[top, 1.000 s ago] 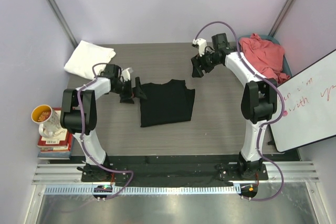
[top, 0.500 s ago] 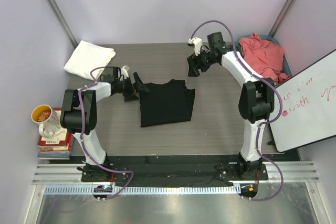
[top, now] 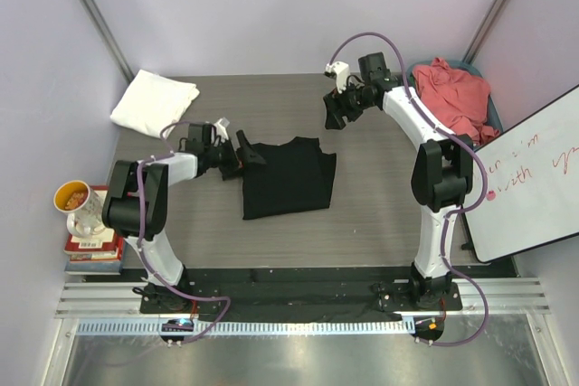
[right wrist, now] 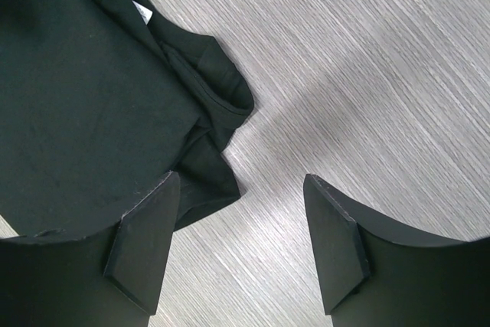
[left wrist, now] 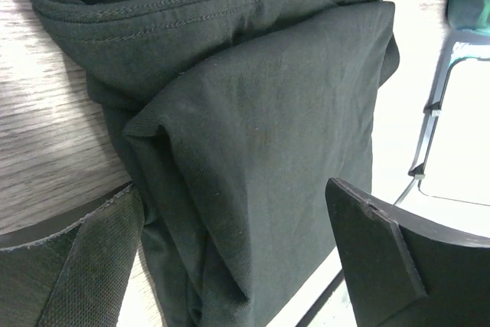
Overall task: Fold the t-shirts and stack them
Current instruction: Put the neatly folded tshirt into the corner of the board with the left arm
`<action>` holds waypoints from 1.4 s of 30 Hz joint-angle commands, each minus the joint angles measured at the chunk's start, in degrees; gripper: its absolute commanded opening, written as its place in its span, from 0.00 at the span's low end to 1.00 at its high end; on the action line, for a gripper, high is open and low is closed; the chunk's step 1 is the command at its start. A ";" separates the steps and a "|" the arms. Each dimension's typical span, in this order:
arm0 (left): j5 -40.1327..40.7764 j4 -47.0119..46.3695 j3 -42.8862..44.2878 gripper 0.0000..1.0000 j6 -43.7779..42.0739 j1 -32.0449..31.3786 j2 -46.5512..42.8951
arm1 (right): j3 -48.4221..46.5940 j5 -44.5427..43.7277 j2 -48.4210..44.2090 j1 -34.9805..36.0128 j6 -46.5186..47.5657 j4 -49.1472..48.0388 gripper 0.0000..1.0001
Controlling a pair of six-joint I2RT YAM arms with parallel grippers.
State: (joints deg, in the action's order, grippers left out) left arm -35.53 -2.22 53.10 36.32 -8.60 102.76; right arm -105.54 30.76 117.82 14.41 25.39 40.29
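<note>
Here, left end effector [top: 250, 149] open beside t-shirt [top: 288, 178], right end effector [top: 333, 113] open

Legible text is found on one item only. The whiteboard [top: 536, 210], leaning at the right edge of the top external view, carries handwriting in red marker. One word in its lower line reads approximately as "with". A fragment beginning with "y" follows it and is cut off by the frame edge. The upper line of red strokes is too small to read.

The black t-shirt [right wrist: 69, 89] shows a small white neck label [right wrist: 142, 11] in the right wrist view, but no print on it can be made out.

The mug [top: 78, 207] and the books [top: 95, 249] beneath it, left of the tabletop [top: 380, 214], bear markings too small to read.
</note>
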 commanded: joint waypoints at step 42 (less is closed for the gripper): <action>21.90 52.72 68.32 0.00 -45.70 4.29 26.94 | 1.91 -4.48 -11.56 -0.09 7.13 -1.18 0.67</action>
State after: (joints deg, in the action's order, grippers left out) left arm -17.72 39.70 111.68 2.79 -5.87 125.58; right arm -103.94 27.31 110.87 14.41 30.68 40.34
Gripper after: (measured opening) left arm 0.044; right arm 0.673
